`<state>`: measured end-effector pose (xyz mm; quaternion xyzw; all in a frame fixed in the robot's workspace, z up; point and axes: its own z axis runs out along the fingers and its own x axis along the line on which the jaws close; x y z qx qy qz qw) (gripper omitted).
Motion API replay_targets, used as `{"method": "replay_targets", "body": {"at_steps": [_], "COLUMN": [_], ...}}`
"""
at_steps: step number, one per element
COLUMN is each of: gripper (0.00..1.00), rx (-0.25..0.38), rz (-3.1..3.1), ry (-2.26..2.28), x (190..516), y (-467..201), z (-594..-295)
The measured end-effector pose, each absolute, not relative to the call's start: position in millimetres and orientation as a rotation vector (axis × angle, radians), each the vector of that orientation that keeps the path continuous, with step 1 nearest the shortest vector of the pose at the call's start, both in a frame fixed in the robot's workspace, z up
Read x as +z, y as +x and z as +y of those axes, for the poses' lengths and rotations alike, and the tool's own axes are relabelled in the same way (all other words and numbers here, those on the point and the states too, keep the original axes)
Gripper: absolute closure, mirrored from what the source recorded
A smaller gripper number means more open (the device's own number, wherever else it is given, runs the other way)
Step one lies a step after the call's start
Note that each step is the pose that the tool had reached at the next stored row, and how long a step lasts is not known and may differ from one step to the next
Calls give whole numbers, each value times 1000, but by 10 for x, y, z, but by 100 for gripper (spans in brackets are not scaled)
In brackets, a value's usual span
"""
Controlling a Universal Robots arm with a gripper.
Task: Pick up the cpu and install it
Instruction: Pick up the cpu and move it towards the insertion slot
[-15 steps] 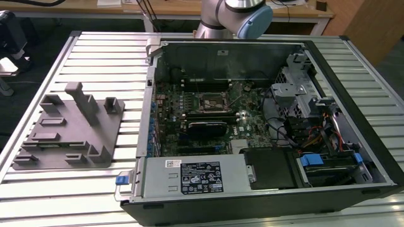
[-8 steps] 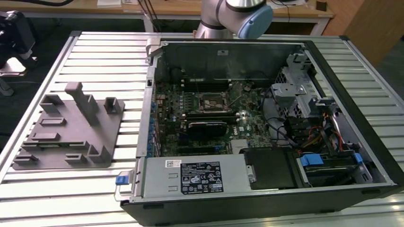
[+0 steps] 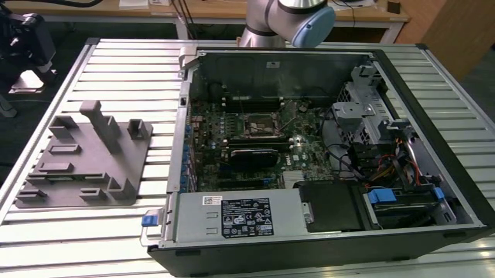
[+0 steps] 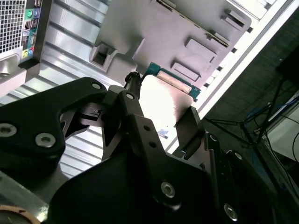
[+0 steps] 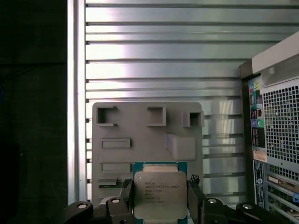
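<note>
First wrist view: my gripper (image 5: 160, 198) has the cpu (image 5: 160, 193) pinched tight.
I see a black finger (image 5: 195, 193) pressed on each side of the small square chip. Its silver top faces the camera and a green rim peeks out around it. Both wrist views show it held up off everything else. Past the gripper, further down, lies the grey tray (image 5: 145, 130) on the ribbed metal table (image 5: 149, 46). Further off, to one side of the gripper, stands the computer case (image 5: 275, 121).
</note>
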<state>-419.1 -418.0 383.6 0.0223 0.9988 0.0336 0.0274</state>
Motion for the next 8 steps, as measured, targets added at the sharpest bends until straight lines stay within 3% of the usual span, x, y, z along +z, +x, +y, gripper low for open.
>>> {"method": "replay_targets", "body": {"at_steps": [8], "gripper": [45], "rx": [104], "rz": [3084], "ry": [69], "x": [3836], "y": [-4038], "z": [-4180]}}
